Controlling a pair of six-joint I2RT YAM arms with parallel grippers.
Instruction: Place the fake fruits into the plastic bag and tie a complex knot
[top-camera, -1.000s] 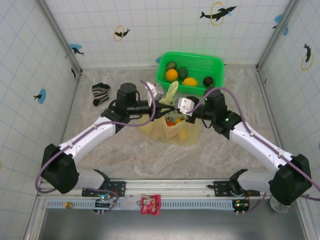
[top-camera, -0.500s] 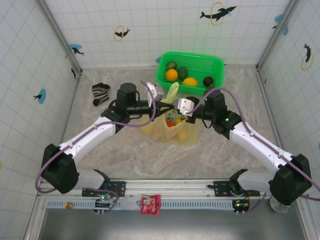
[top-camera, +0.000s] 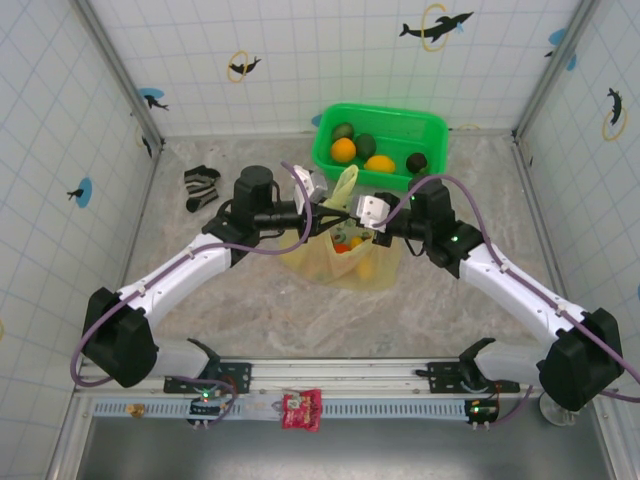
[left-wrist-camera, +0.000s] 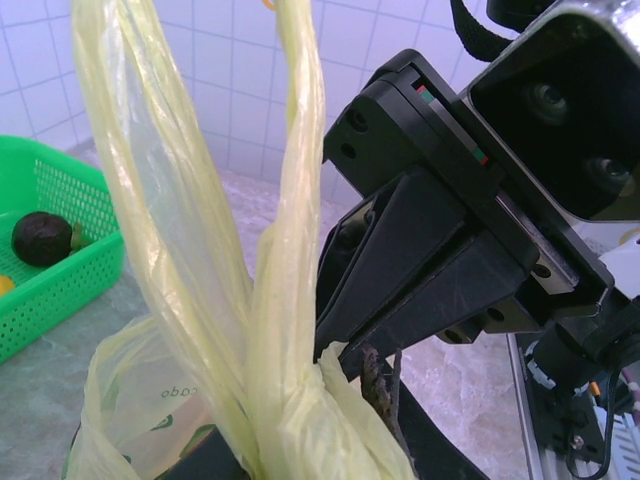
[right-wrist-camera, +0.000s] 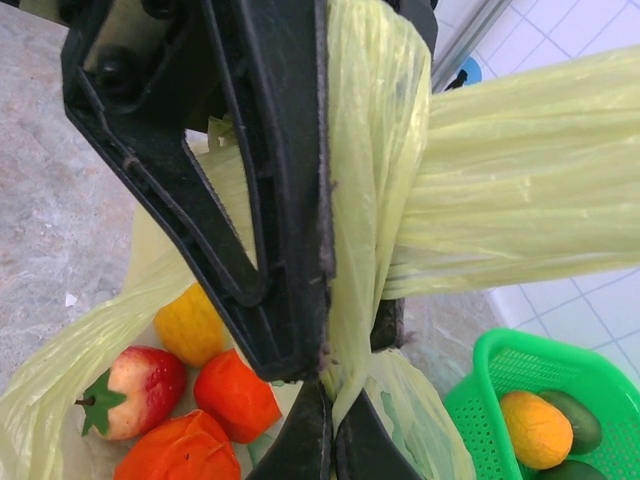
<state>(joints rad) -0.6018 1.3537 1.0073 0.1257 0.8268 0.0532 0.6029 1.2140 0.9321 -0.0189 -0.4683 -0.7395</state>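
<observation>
Little has moved: my right claw (right-wrist-camera: 333, 428) pinches the plastic bag (right-wrist-camera: 375, 180) just short of the basket (right-wrist-camera: 470, 400) rim; whether my left claw (top-camera: 325, 203) grips, I can't tell.

The plastic bag (left-wrist-camera: 185, 393) carries a scrap of green print, roughly "odo", at about seven o'clock in the left wrist view; folds hide the rest. The red tag (top-camera: 301, 409) at six o'clock in the top view is too small to read
</observation>
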